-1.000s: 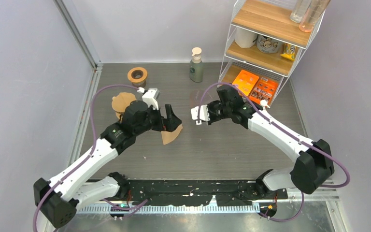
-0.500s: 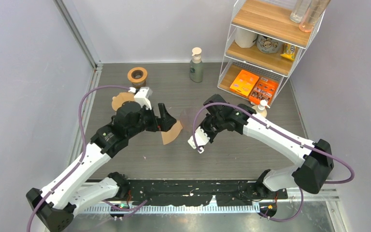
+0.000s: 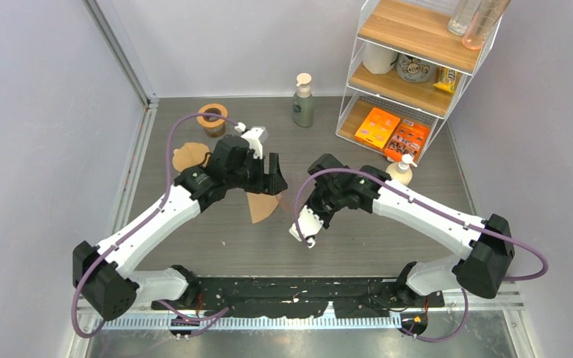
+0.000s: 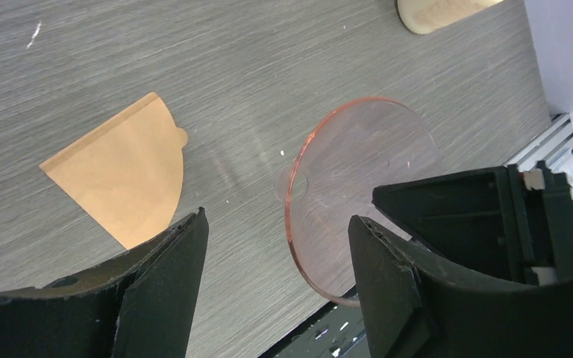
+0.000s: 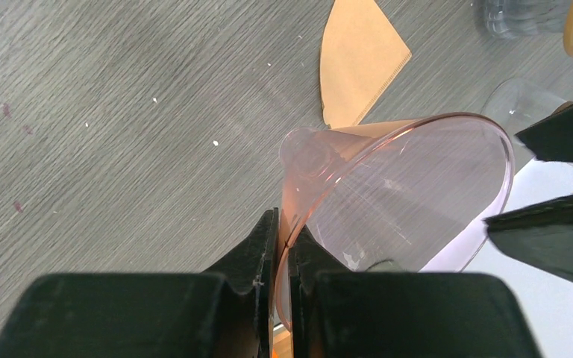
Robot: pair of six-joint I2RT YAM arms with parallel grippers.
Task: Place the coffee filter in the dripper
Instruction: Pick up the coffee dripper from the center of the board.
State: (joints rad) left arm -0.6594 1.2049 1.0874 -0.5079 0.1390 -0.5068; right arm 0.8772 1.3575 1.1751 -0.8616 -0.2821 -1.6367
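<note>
Near the left edge of the desk (image 3: 358, 250) stands a glass jar with a wooden lid. Behind it, toward the back edge, stands a small brown ring (image 3: 213, 116).

The left hand (image 3: 270, 176) hangs over the middle of the desk. Its fingers (image 4: 164, 276) are apart and nothing is between them. Close by it, one coffee filter (image 4: 123, 175) lies flat on the desk, a brown paper fan. No hand touches it.

Just right of the filter is the dripper (image 5: 418, 194), a clear pink cone. The right hand (image 5: 283, 227) is pinched tight on its rim. It holds the dripper tipped on its side, with the wide mouth turned toward the left hand. I cannot tell if the dripper touches the desk.

A bottle (image 3: 303, 104) stands at the back edge and a shelf (image 3: 418, 74) fills the back right corner.

The job looks only begun. The dripper is held ready, but the filter is not picked up and not inside. I think the left hand must close on the dripper's rim and take it over, so the right hand can let go. The paper is thin and flat, so it may be hard to grab.
</note>
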